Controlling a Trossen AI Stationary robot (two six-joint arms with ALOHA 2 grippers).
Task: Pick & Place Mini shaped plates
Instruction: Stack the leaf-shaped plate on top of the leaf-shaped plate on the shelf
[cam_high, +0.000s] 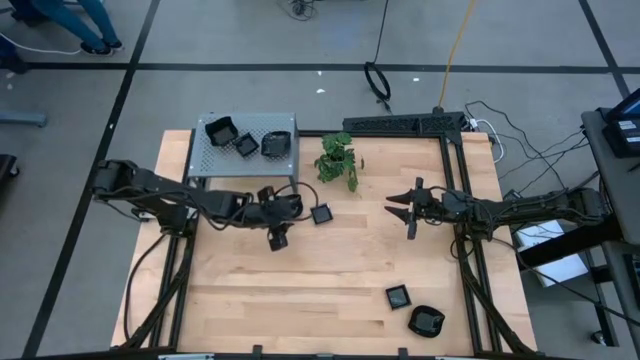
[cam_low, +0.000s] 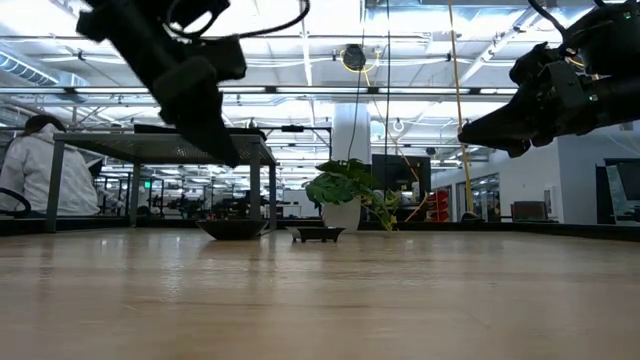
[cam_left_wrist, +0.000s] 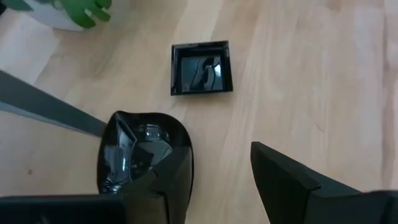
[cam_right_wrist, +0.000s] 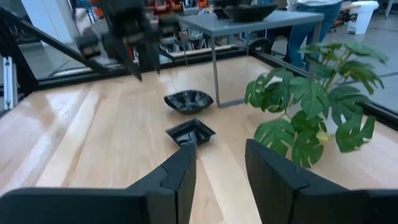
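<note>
Two glossy black mini plates lie flat on the wooden table near its middle: a wavy roundish one (cam_right_wrist: 188, 100) (cam_left_wrist: 134, 155) and a small square one (cam_high: 322, 213) (cam_left_wrist: 201, 67) (cam_right_wrist: 190, 132). My left gripper (cam_high: 280, 215) (cam_left_wrist: 217, 162) (cam_low: 215, 140) hangs open above the table just left of them; in its wrist view one finger overlaps the wavy plate. Three more plates (cam_high: 245, 140) sit on top of the grey perforated box. Two others (cam_high: 398, 296) (cam_high: 426, 321) lie near the table's near right corner. My right gripper (cam_high: 410, 207) (cam_right_wrist: 221, 149) is open, raised, right of centre, pointing toward the two middle plates.
The grey perforated box (cam_high: 205, 160) stands on legs at the table's far left. A small green plant (cam_high: 338, 158) (cam_right_wrist: 311, 99) in a white pot sits just right of it. Bare wood stretches across the table's near half. People show in the room beyond.
</note>
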